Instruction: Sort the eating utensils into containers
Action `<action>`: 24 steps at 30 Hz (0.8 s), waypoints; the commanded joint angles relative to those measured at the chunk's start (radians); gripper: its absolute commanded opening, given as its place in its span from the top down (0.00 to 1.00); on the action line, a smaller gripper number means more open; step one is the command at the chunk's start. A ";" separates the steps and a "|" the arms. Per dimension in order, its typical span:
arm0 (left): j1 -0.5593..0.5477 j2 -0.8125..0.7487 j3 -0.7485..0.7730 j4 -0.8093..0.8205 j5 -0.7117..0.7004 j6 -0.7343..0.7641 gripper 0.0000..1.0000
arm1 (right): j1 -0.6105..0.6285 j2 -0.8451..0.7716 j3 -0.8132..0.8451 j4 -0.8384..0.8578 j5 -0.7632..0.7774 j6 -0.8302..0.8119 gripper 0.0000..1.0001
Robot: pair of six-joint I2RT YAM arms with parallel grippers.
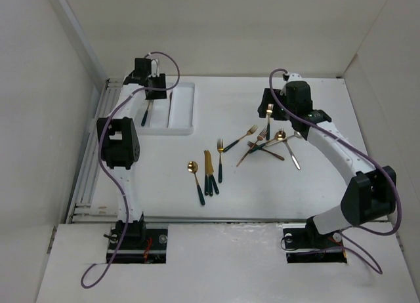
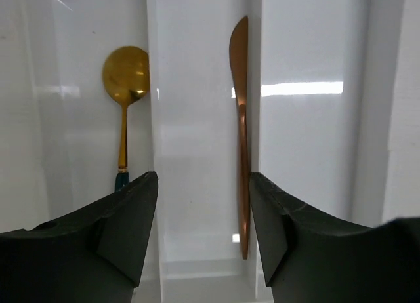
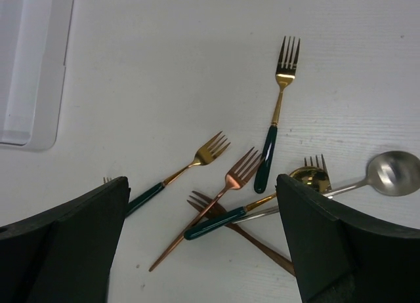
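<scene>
Over the shallow white three-compartment plastic tray [image 1: 186, 113], my left gripper [image 2: 203, 185] hangs part open and empty; only a gold green-handled spoon [image 2: 126, 73] and a copper knife [image 2: 241, 119] are sorted. My right gripper [image 3: 202, 185] gapes over tangled gold and copper forks [image 3: 243, 166]; most utensils lie unsorted

White three-compartment tray [image 1: 184, 106] at far left of table. Inside: gold spoon [image 2: 125, 80], green handle, in one compartment; copper knife [image 2: 241, 139] against divider in next. Loose spoon [image 1: 195, 178], knife [image 1: 207, 172], fork [image 1: 220, 160] roughly parallel mid-table. Crossed heap of forks and spoons [image 1: 266, 142] at right.
</scene>
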 commanded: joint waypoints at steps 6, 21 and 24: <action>0.008 -0.338 -0.113 0.003 0.011 -0.045 0.45 | 0.233 -0.014 0.065 -0.129 0.178 0.037 0.03; -0.397 -0.762 -0.788 -0.137 0.225 -0.035 0.36 | 0.351 -0.120 -0.080 -0.227 0.252 0.448 0.03; -0.465 -0.785 -0.894 -0.088 0.225 -0.098 0.35 | 0.362 -0.156 -0.123 -0.247 0.280 0.500 0.03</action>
